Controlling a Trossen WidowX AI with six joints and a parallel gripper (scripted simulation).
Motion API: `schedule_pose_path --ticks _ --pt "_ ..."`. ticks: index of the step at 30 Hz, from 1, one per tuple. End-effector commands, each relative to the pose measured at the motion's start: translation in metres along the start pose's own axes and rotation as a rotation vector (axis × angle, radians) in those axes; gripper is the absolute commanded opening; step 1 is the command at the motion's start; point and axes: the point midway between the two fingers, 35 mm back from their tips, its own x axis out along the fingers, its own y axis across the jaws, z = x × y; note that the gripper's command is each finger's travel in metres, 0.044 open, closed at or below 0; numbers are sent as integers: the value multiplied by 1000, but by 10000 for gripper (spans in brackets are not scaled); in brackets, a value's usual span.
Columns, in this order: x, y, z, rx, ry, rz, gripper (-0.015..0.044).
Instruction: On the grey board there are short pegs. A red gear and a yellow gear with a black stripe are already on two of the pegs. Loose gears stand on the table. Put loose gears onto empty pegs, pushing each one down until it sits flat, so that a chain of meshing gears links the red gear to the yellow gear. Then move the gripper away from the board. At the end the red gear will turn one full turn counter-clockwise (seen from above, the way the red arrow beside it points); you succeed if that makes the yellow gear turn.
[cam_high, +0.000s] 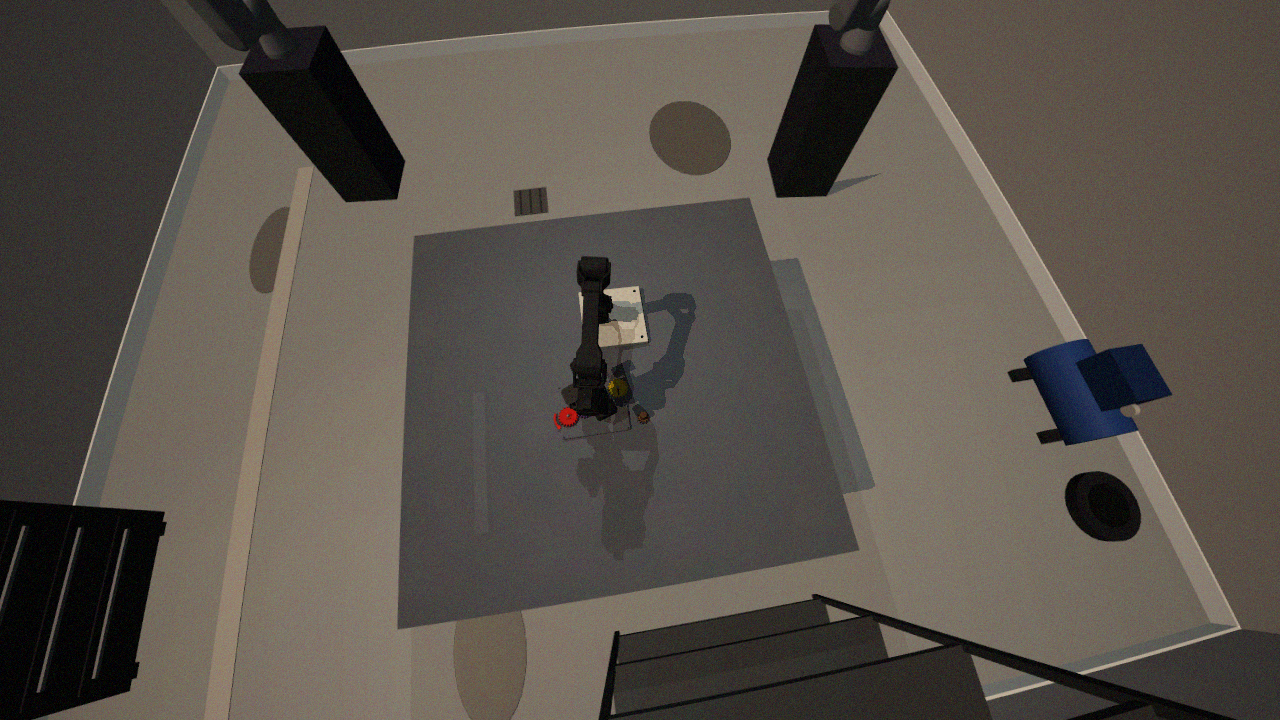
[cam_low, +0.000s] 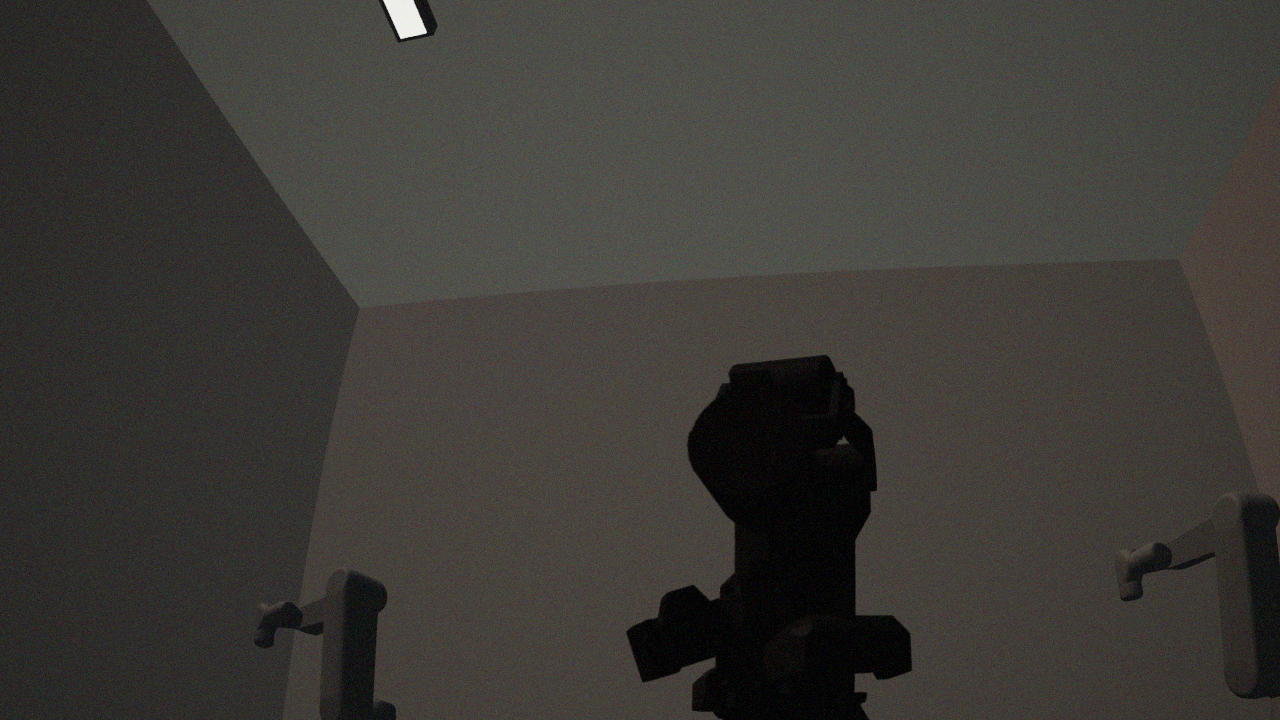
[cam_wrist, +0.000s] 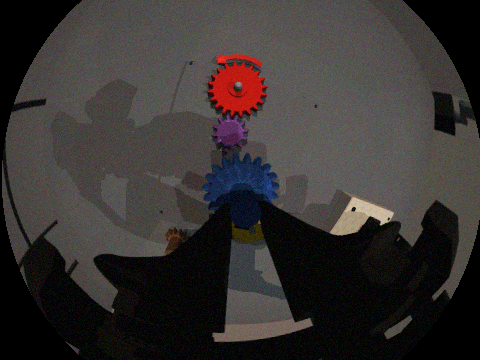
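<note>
Gripping the blue gear (cam_wrist: 241, 175) by its round hub, the fingers of the gripper (cam_wrist: 244, 207) are closed on it, its toothed disc facing the board. Part of the yellow gear (cam_high: 620, 387) (cam_wrist: 247, 234) shows past the blue one in the wrist view (its black stripe is hidden there). Near the top of that view, the red gear (cam_high: 565, 418) (cam_wrist: 238, 92) sits on its peg, with the curved red arrow (cam_wrist: 239, 58) alongside. The small purple gear (cam_wrist: 230, 132) lies between the red and blue gears, its teeth right at the red gear's rim (whether they mesh, I cannot tell). A small brown gear (cam_high: 643, 416) (cam_wrist: 175, 240) stands off to one side, apart from the others. The black arm (cam_high: 590, 331) (cam_low: 792, 501) reaches over the board area, hiding much of it from above.
</note>
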Motion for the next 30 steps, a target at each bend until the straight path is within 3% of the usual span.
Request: schedule_pose_path --ticks 1,30 --pt "-1 0 0 -6 4 3 0" --pt "27 1 0 -111 3 3 0"
